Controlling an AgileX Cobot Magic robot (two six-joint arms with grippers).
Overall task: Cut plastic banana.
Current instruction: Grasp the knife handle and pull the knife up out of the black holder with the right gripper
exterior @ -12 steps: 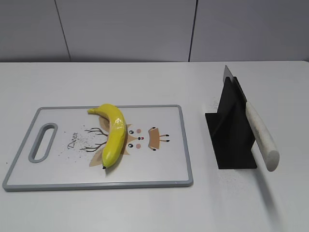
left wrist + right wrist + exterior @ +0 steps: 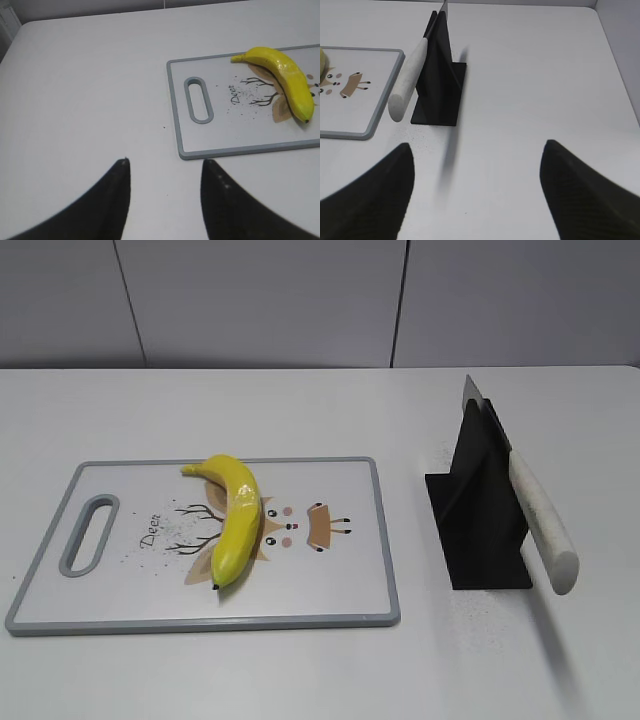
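The yellow plastic banana (image 2: 236,518) lies on a white cutting board (image 2: 120,605) with a grey rim and a deer drawing; it also shows in the left wrist view (image 2: 285,80). A knife with a white handle (image 2: 542,525) rests in a black stand (image 2: 478,510), handle toward the front; it shows in the right wrist view (image 2: 410,80) too. My left gripper (image 2: 165,162) is open and empty over bare table, left of the board. My right gripper (image 2: 477,150) is open and empty, in front of and to the right of the stand. Neither gripper shows in the exterior view.
The board (image 2: 240,147) has a slot handle (image 2: 88,533) at its left end. The white table (image 2: 320,670) meets a grey wall (image 2: 300,300) at the back. The table's right edge shows in the right wrist view (image 2: 615,55).
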